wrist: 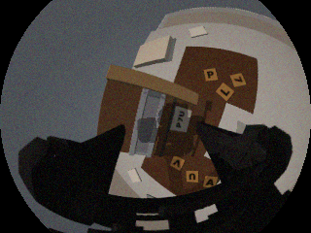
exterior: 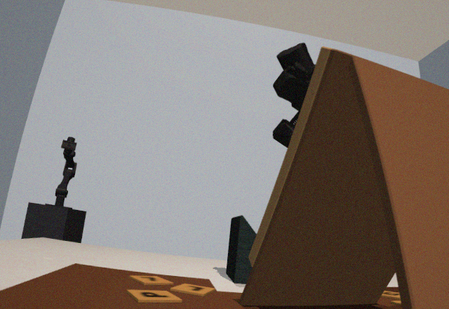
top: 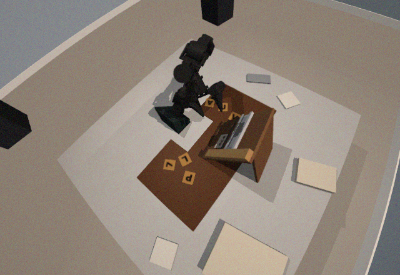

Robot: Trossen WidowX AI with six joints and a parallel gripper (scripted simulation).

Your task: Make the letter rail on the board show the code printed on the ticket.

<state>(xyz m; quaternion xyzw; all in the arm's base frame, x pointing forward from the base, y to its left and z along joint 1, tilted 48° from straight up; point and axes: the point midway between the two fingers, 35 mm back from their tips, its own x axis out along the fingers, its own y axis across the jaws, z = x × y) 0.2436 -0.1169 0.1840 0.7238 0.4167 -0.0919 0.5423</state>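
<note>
The gripper is open and empty, high over the near part of the board. The sloping brown board carries a grey rail, partly shaded, with no tile seen in it. Its ticket reads P7U. On one side lie tiles P, 7 and L. On the other lie U, A and a V-like tile, partly hidden in the top view.
A wooden strip stands up along one side of the board, at one rail end. A dark green block stands near the arm. Pale slabs and a grey slab lie around the brown mat.
</note>
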